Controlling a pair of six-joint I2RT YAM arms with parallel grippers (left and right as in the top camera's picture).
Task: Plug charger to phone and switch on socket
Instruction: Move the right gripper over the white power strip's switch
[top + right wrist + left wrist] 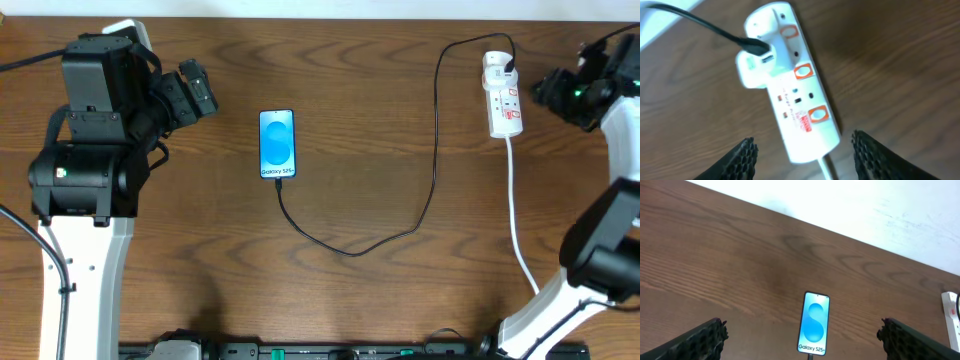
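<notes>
The phone lies flat mid-table with its blue screen lit; it also shows in the left wrist view. The charger cable runs from the phone's lower edge in a loop to the socket, a white power strip at the far right. Its black plug sits in a white adapter on the strip. My left gripper is open and empty, left of the phone and above the table. My right gripper is open and empty, hovering just right of the strip.
The strip's thick white cord runs toward the table's front right. The left arm's base stands at the left, the right arm's base at the right. A white wall edge lies beyond the table.
</notes>
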